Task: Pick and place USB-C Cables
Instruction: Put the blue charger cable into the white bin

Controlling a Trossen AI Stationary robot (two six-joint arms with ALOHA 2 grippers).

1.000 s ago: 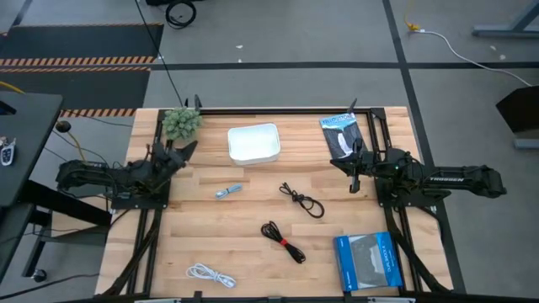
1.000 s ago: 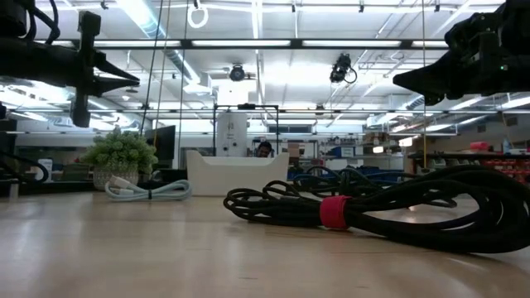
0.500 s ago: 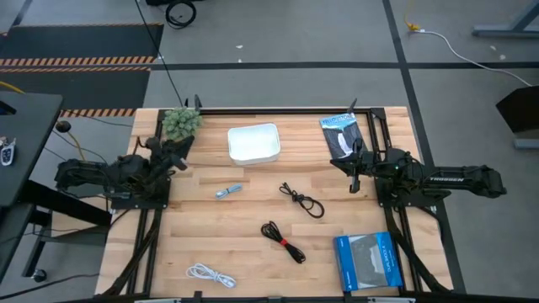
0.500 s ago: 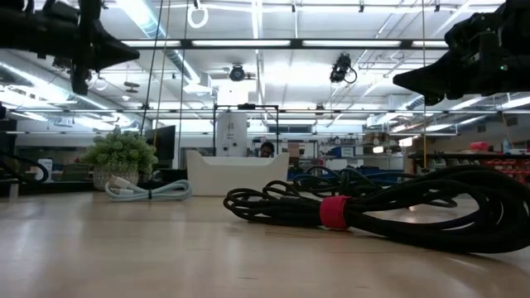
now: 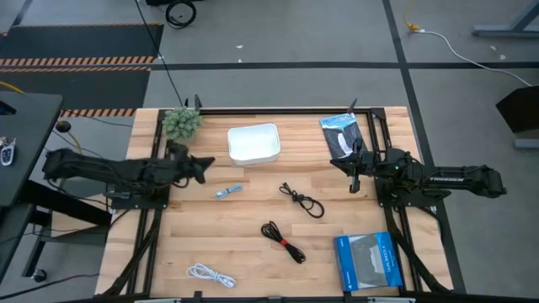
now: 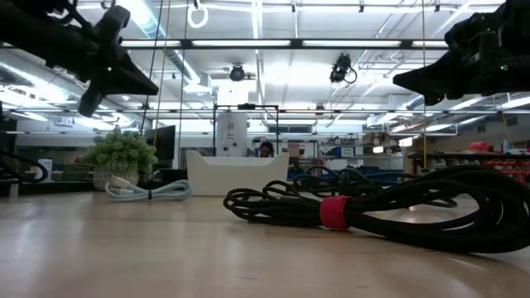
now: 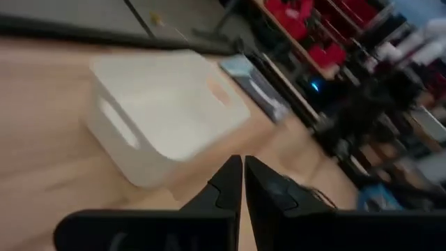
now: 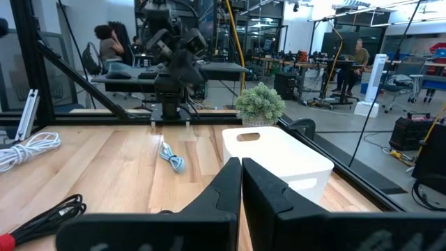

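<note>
Several USB-C cables lie loose on the wooden table: a short pale blue-grey one (image 5: 228,192), a black one (image 5: 301,200), a black one with a red tie (image 5: 283,241) and a white one (image 5: 210,274) near the front edge. My left gripper (image 5: 206,162) hangs shut above the table's left part, between the white tray (image 5: 253,143) and the pale cable, holding nothing. In its wrist view the shut fingers (image 7: 242,173) point past the tray (image 7: 167,111). My right gripper (image 5: 354,181) waits shut at the right, also with nothing in it (image 8: 241,167).
A small potted plant (image 5: 182,123) stands at the far left corner. A dark packet (image 5: 341,135) lies at the far right and a flat blue packet (image 5: 368,262) at the near right. People show in the room beyond the table.
My left gripper has reached out from the table's left edge toward the middle, sinking a little and rolling about its own axis. It has stayed shut. The cables have not moved.
</note>
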